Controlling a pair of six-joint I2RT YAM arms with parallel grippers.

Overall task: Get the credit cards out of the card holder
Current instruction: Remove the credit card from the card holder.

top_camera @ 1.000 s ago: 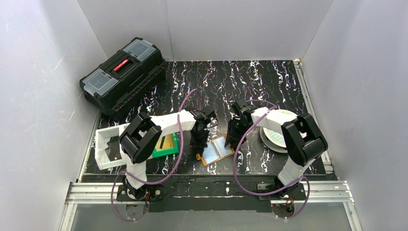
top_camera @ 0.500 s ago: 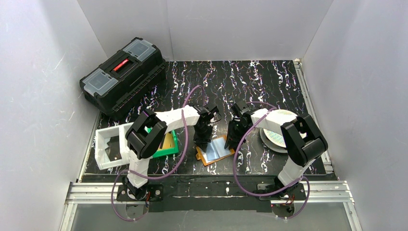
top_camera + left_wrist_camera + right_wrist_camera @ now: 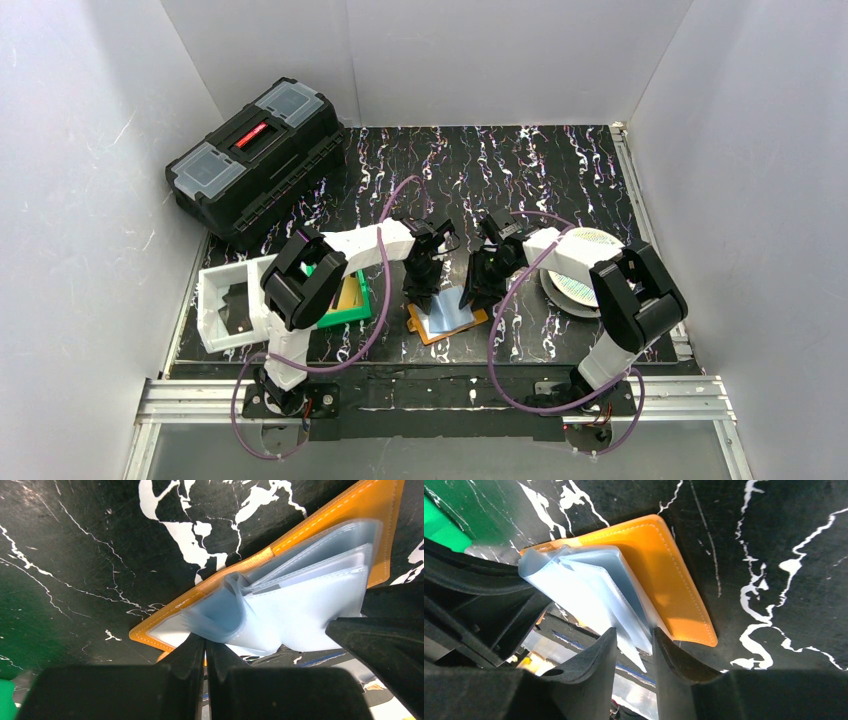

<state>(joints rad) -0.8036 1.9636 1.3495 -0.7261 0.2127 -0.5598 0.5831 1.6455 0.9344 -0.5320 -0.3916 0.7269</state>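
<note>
The orange card holder point(image 3: 450, 320) lies open on the black marbled table between both arms, its clear bluish sleeves point(image 3: 300, 600) fanned upward. My left gripper point(image 3: 419, 298) is shut, its tips point(image 3: 205, 647) pressed against the curled near edge of the sleeves. My right gripper point(image 3: 473, 293) is open, and the pointed corners of two sleeves point(image 3: 624, 625) hang between its fingers point(image 3: 634, 641) beside the orange cover point(image 3: 674, 580). Whether a card sits in the sleeves I cannot tell. A gold-yellow credit card point(image 3: 349, 294) lies in the green bin, and a black one point(image 3: 236, 306) in the white tray.
The green bin point(image 3: 345, 318) and white tray point(image 3: 208, 290) stand left of the holder. A round white patterned disc point(image 3: 585, 270) lies at the right under the right arm. A black toolbox point(image 3: 255, 155) sits at the far left. White walls close in three sides.
My left gripper has shifted right and farther back along the holder's left half. My right gripper has slid left over the holder, and its jaws narrowed a little.
</note>
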